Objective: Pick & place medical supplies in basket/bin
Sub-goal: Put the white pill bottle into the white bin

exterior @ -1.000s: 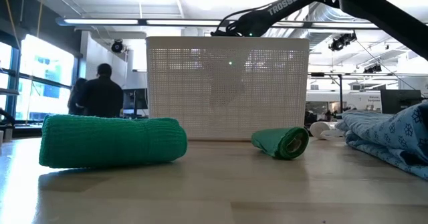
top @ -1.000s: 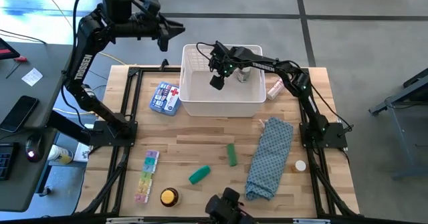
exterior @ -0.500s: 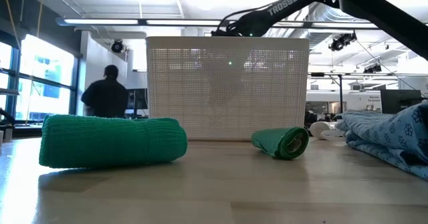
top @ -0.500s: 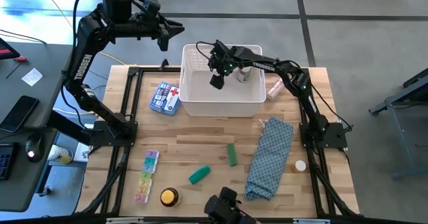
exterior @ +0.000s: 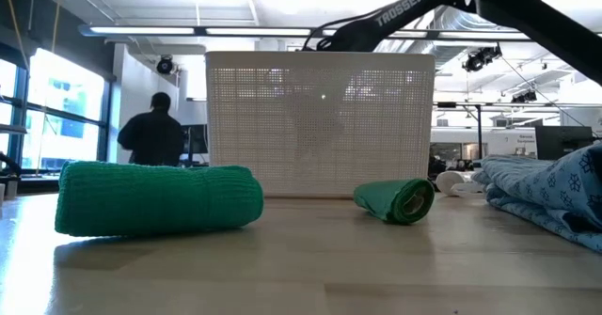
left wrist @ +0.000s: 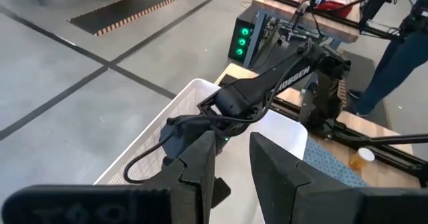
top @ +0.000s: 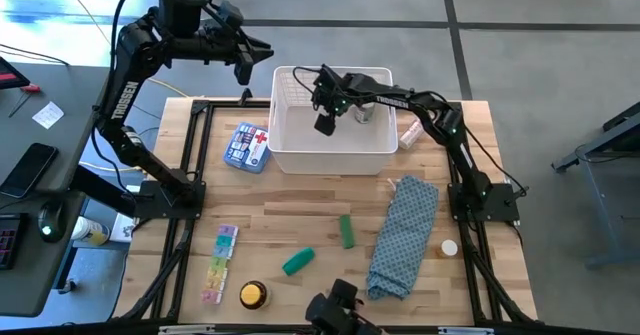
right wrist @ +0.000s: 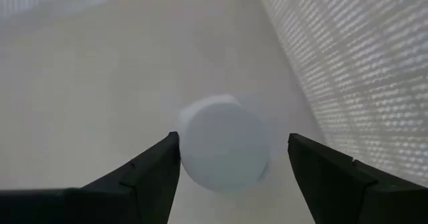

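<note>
The white lattice basket [top: 330, 161] stands at the table's far middle. My right gripper [top: 324, 125] reaches down into it, open. Its fingers stand on either side of a round white cap [right wrist: 224, 152] on the basket floor, with a clear gap on one side. Another bottle [top: 362, 110] stands in the basket's far right corner. On the table lie a red-cross pack [top: 247, 147], a rainbow pill strip [top: 218, 263], a yellow tin [top: 253, 295], two green tubes [top: 298, 261] [top: 346, 230], a pinkish tube [top: 410, 133] and a small bottle [top: 449, 247]. My left gripper [top: 262, 53] hangs high beyond the far left corner, slightly open and empty.
A long blue patterned cloth [top: 405, 235] lies along the table's right side, in front of the basket. Bare wood shows between the basket and the green tubes. A person [exterior: 155, 141] moves in the room behind the table. A desk with a phone [top: 28, 167] stands to the left.
My left gripper has tipped a little downward while staying in place above the far left corner. My right gripper has kept still inside the basket. The person behind the table has shifted slightly to the right.
</note>
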`<state>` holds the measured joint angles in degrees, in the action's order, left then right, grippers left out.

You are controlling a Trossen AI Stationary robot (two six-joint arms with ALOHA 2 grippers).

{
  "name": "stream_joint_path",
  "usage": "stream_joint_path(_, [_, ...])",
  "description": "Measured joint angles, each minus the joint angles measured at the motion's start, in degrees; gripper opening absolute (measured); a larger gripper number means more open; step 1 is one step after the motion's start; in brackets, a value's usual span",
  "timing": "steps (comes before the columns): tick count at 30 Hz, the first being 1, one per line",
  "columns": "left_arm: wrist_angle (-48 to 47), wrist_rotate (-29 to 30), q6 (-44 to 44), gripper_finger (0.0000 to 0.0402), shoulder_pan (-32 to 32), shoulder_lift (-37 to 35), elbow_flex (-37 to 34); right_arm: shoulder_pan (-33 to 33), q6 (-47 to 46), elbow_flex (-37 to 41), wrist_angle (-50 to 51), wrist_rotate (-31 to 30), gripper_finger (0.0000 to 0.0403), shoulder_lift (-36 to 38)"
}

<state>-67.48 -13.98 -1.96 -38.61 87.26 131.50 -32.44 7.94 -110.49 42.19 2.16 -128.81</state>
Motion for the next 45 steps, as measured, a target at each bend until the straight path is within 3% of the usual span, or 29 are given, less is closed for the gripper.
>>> stream_joint_path(15, [-1.71, -0.24, 0.0, 0.0129, 0.0, 0.0, -0.02, -0.01, -0.28, -0.03, -2.15, -0.4, 0.0261, 0.0])
stream_joint_path(29, [-3.68, -0.3, -0.26, 0.0129, 0.0, -0.13, -0.02, -0.01, 0.04, -0.03, -2.66, 0.56, 0.0174, 0.0])
stream_joint_path(38, [-5.08, -0.43, -1.29, 0.0129, 0.0, -0.11, -0.02, -0.01, 0.11, -0.03, -2.34, 0.74, 0.0187, 0.0])
stream_joint_path(45, [-5.07, -0.41, -1.06, 0.0129, 0.0, 0.13, -0.02, -0.01, 0.12, -0.03, -2.24, -0.01, 0.0166, 0.0])
